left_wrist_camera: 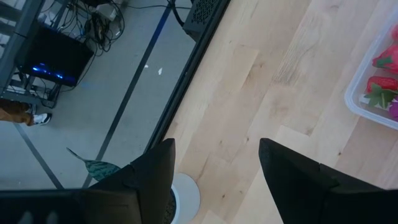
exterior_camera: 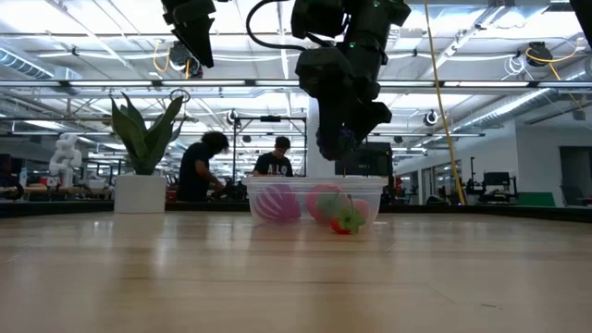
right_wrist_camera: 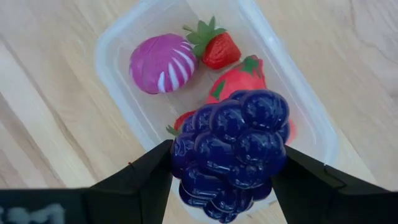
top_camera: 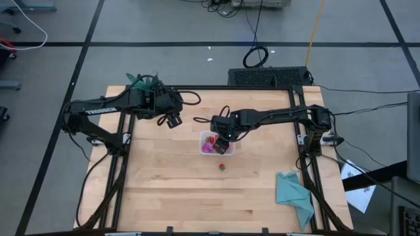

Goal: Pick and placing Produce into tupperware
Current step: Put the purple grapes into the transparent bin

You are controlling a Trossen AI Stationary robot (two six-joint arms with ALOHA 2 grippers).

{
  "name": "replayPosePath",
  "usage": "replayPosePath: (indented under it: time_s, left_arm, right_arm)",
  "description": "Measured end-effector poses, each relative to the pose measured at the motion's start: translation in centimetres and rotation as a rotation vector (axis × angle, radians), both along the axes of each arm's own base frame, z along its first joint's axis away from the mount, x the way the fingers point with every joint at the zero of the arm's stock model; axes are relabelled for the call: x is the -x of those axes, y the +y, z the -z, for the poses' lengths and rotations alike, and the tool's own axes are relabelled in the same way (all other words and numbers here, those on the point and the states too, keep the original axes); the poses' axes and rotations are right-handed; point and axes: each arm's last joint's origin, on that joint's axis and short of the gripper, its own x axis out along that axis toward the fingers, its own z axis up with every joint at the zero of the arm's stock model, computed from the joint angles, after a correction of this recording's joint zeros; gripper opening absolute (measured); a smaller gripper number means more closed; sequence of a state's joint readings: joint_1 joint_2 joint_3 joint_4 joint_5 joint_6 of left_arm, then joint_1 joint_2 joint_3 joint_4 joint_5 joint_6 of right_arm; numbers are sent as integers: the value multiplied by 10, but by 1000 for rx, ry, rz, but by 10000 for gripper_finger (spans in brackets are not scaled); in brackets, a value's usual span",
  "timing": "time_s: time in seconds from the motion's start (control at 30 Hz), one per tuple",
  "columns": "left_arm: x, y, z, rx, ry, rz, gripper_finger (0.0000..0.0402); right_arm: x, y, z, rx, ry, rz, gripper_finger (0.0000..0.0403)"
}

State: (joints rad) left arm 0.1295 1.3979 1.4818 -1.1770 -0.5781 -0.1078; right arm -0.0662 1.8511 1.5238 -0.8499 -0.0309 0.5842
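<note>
The clear tupperware (top_camera: 216, 143) stands mid-table and holds a magenta ball (right_wrist_camera: 163, 63), a small red strawberry (right_wrist_camera: 217, 46) and a bigger red piece (right_wrist_camera: 239, 81). One small strawberry (top_camera: 222, 166) lies on the table just near of it. My right gripper (right_wrist_camera: 227, 171) hangs over the tupperware, shut on the dark purple cluster (right_wrist_camera: 231, 149). My left gripper (left_wrist_camera: 216, 168) is open and empty, raised at the far left near the potted plant (top_camera: 143, 81). My right gripper pinches the dark purple cluster between its two fingers, one on each side of its lower part (right_wrist_camera: 186, 168). The fingers point down from above. The cluster is lifted clear, over the tupperware's open top.
A teal cloth (top_camera: 293, 195) lies at the near right. The potted plant stands at the far left corner. A black frame (top_camera: 230, 88) runs round the table. People work in the room behind.
</note>
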Motion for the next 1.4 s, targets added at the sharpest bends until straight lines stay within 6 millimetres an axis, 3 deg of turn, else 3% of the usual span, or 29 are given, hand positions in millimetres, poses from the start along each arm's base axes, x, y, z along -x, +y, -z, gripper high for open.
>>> replayPosePath:
  time_s: [0.87, 1.2, 1.4]
  left_arm:
    - [0, 0, 0, 1, -3, -4, 239]
    - [0, 0, 0, 1, -6, -3, 239]
    - [-1, 0, 0, 0, -11, -3, 239]
  right_arm:
    - [0, -1, 0, -45, 1, 59, 229]
    - [10, 6, 25, -84, 65, 76, 229]
    - [10, 8, 26, -80, 61, 62, 229]
